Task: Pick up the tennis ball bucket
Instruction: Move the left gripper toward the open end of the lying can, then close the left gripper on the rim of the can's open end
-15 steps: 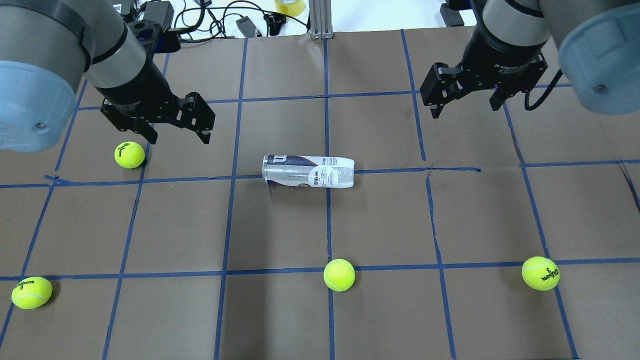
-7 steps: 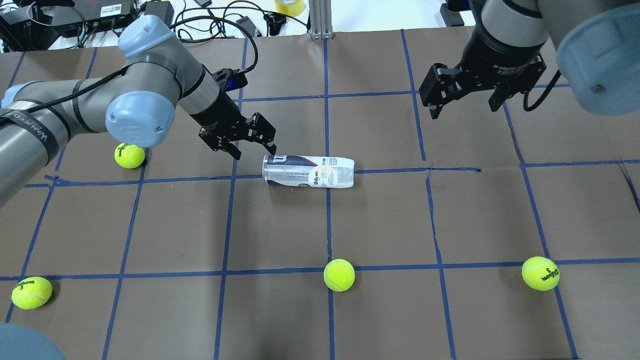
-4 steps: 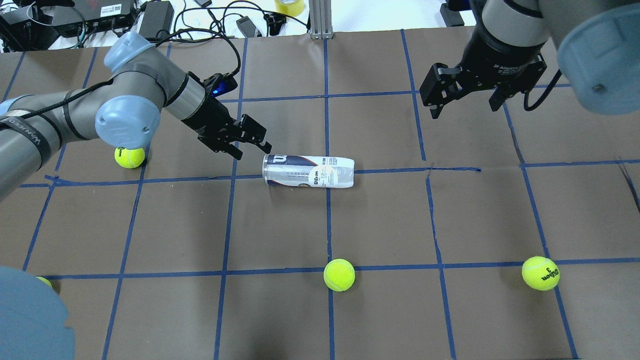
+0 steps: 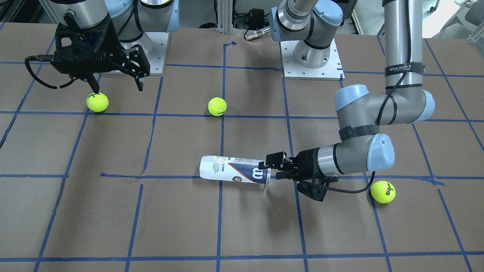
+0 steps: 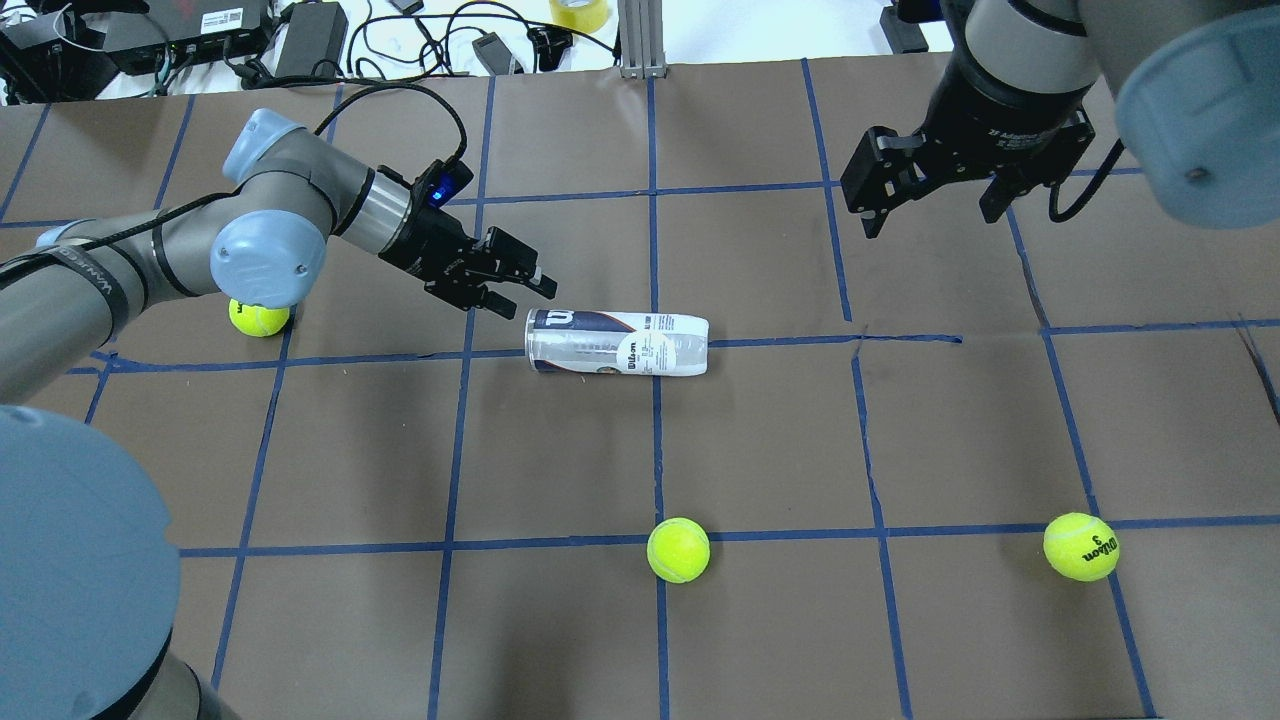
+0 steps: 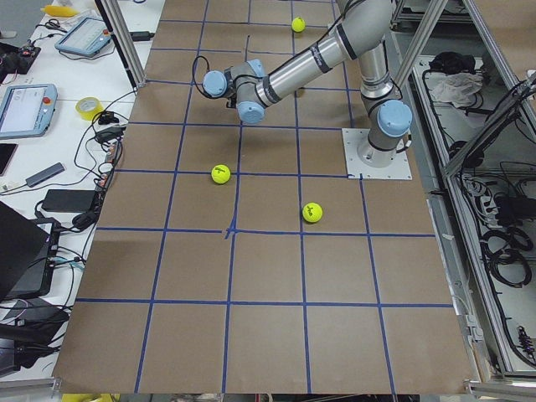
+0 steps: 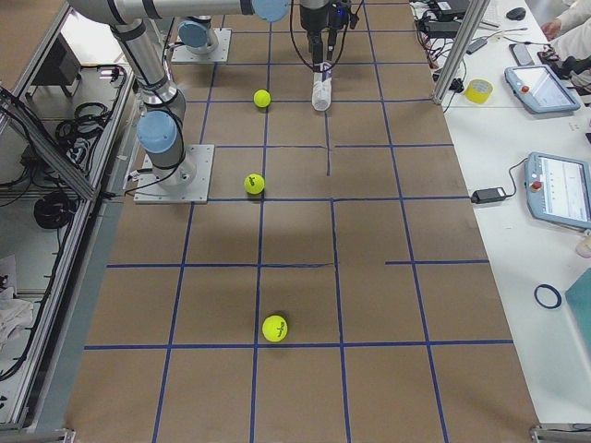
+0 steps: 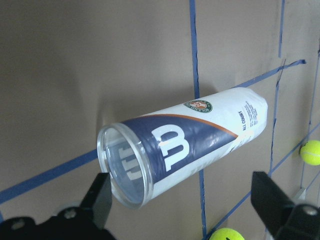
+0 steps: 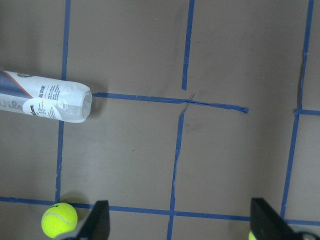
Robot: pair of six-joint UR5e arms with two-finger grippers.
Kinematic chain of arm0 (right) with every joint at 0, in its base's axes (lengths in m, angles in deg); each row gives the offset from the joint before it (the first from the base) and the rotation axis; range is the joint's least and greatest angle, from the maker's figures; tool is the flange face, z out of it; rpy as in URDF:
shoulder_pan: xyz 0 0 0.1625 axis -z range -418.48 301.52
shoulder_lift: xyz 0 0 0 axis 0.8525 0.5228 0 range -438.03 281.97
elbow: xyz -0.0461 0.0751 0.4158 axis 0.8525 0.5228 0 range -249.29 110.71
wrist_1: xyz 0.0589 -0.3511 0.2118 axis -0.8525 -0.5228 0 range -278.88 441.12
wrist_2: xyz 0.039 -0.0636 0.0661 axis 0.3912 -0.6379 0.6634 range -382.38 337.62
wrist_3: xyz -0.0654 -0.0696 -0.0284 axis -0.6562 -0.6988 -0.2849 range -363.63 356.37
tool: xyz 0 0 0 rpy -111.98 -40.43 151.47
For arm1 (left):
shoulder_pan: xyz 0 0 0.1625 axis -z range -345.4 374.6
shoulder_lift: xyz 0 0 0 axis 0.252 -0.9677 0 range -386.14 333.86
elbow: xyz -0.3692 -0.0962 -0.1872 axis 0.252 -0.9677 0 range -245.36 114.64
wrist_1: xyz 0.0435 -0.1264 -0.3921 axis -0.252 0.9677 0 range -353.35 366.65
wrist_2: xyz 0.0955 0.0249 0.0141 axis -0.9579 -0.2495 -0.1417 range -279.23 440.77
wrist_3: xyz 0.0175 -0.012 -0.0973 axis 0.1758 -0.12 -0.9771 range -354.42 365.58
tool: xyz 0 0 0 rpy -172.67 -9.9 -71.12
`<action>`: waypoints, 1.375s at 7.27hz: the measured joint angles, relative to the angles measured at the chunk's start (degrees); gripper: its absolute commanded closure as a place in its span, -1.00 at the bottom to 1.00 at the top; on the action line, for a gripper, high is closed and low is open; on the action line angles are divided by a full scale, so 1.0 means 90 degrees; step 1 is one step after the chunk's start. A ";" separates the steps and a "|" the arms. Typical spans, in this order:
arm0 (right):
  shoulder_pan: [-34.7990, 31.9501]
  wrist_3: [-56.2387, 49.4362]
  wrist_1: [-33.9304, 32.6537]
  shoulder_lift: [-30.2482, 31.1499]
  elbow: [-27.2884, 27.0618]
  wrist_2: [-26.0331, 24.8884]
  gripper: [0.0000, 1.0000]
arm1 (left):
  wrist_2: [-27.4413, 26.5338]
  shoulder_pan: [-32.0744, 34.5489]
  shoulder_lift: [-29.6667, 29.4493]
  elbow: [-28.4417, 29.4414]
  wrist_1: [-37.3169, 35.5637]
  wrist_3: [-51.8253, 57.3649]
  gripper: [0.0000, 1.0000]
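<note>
The room was bright, lit evenly from overhead, so the brown table (image 5: 760,440) carried only soft shadows: a faint smudge beside each tennis ball (image 5: 678,549) and a dim patch by the can (image 5: 617,343). The white bench (image 5: 780,30) beyond was washed out. Close to the overhead camera the left arm (image 5: 70,560) loomed large and blurred. The can's clear rim showed a mild sheen in the wrist view.

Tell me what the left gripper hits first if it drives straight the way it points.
Likely the tennis ball bucket, at its near end; the left gripper, jaws open, aims at that rim. Height is unclear.
</note>
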 measured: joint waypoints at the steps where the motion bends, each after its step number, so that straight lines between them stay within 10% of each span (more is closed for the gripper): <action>1: 0.0003 0.0004 -0.0004 -0.0001 -0.0001 0.0000 -1.00 | 0.0044 0.0000 -0.0103 -0.0009 -0.0003 -0.0036 -0.74; 5: 0.0002 0.0003 -0.0007 -0.0004 -0.0003 0.0000 -1.00 | 0.0082 0.0009 -0.0313 -0.0033 0.0070 -0.0231 -0.51; 9: -0.0003 0.0008 -0.0016 -0.0004 -0.0006 0.0079 -1.00 | 0.0319 0.0035 -0.0315 -0.0029 0.0094 -0.0635 0.95; 10: -0.0006 0.0011 -0.0015 -0.0004 -0.0007 0.0084 -1.00 | 0.0343 0.0038 -0.0299 -0.0025 0.0097 -0.0747 1.00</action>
